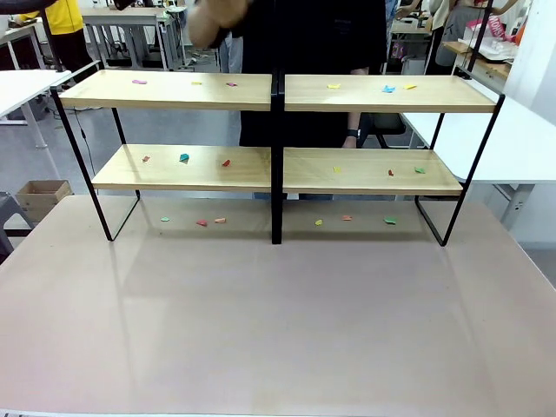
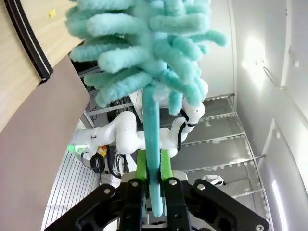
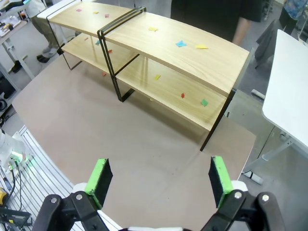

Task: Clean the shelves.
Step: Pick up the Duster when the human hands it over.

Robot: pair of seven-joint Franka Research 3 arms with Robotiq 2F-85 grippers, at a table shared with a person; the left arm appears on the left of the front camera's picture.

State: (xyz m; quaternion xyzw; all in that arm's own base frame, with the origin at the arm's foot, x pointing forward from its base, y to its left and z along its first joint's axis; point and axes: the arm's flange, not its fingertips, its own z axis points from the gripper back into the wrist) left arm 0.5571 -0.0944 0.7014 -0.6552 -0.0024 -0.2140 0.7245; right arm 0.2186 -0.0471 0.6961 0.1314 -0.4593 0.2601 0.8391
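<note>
The left pincer (image 2: pixel 153 166) is clamped tight on the smooth turquoise handle (image 2: pixel 150 139) of a duster (image 2: pixel 149 43). Its green pads (image 2: pixel 141 166) press the handle from both sides. Above the fingers the duster head spreads into a thick bunch of soft, fuzzy chenille strands. Up and to the left of that head sits a corner of the shelves (image 2: pixel 19 57) – pale wood grain edged by a thin black bar, with a yellow scrap (image 2: pixel 51 13) on it. A white robot arm (image 2: pixel 120 134) shows behind the handle.

The right pincer (image 3: pixel 160 179) stands wide open and holds nothing. Ahead of its fingers, across a bare stretch of the matte beige table (image 3: pixel 144 159), stand the shelves (image 3: pixel 192 57): 2 tiers and 4 light wood boards on a slim black metal frame, with 1 black post (image 3: pixel 115 62) at the middle. Small coloured paper scraps (image 3: pixel 181 43) lie on the boards – blue, yellow, red and green.

In the front view the shelves (image 1: pixel 174 89) sit at the far side of the table (image 1: pixel 278 330), and more scraps (image 1: pixel 201 222) lie on the tabletop beneath them. A person (image 1: pixel 313 35) in dark clothes stands just behind. A white table (image 1: pixel 521 139) is at the right, and a cardboard box (image 1: pixel 39 195) sits on the floor at the left.
</note>
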